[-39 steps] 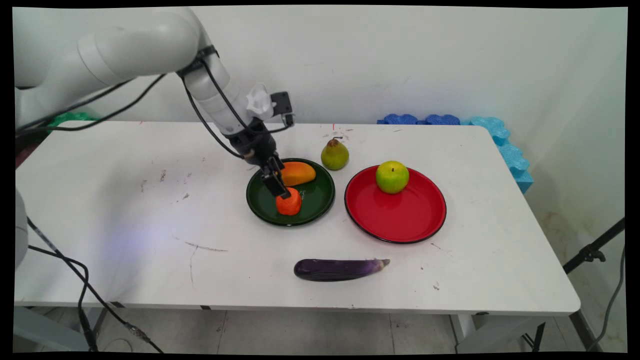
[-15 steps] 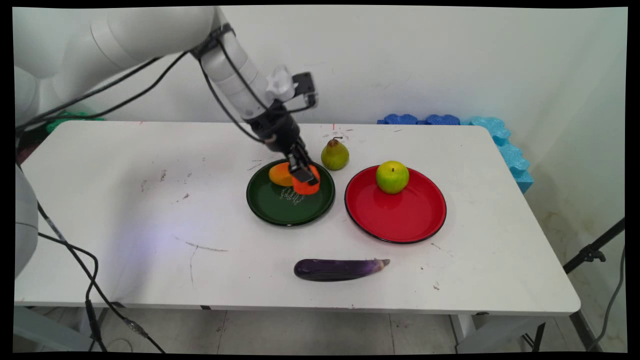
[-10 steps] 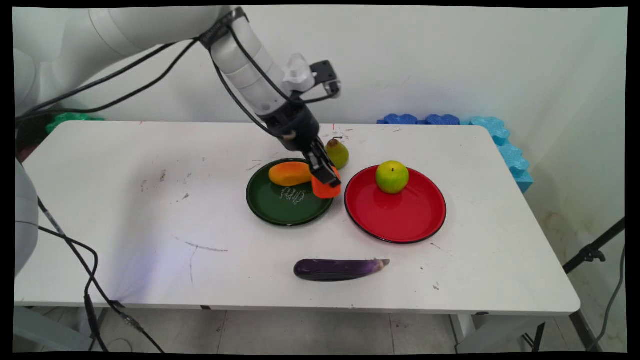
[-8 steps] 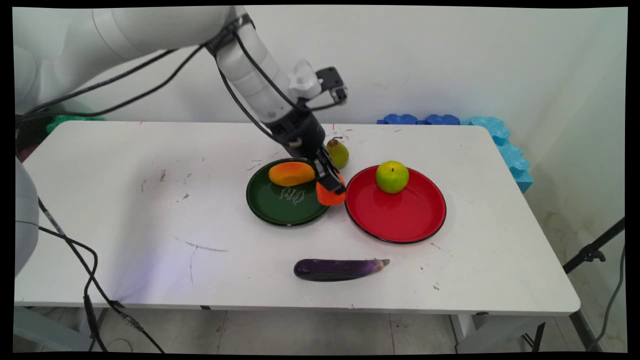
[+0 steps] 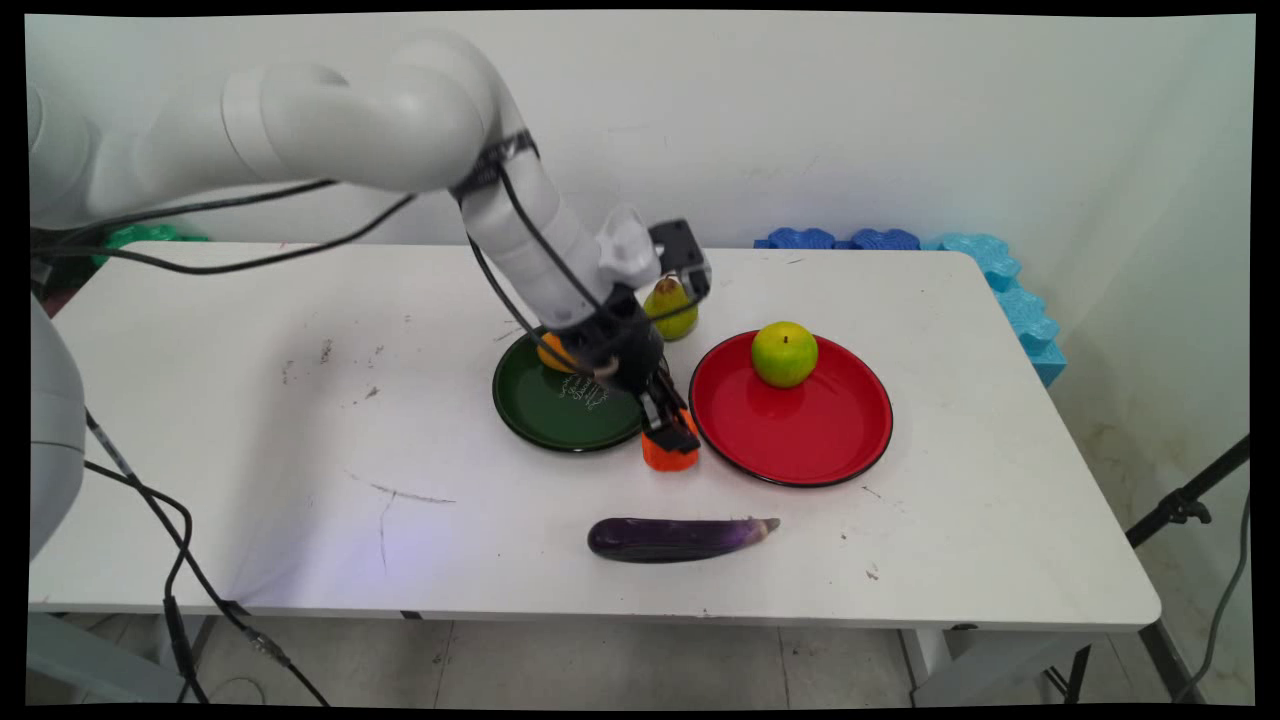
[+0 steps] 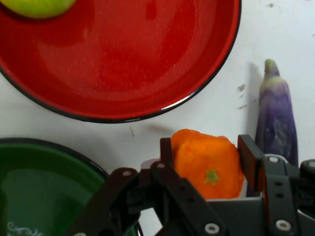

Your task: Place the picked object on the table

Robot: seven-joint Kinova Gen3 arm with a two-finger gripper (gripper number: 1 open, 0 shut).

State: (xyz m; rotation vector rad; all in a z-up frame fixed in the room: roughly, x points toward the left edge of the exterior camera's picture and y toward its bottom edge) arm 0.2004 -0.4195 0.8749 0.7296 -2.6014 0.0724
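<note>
Hand view showed the gripper (image 6: 206, 162) clamped on the orange fruit (image 6: 209, 164), lower centre. Risk, in my judgement: it could roll against the red plate (image 6: 197, 98) rim once let go.

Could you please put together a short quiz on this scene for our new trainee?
1. True or false: the gripper is shut on the orange fruit.
2. Which plate carries the green apple: A the green plate, B the red plate?
3. What purple thing lies on the table nearest the camera?

Key:
1. True; its fingers press the fruit's two sides, low over the table between the plates.
2. B.
3. The eggplant.
</note>
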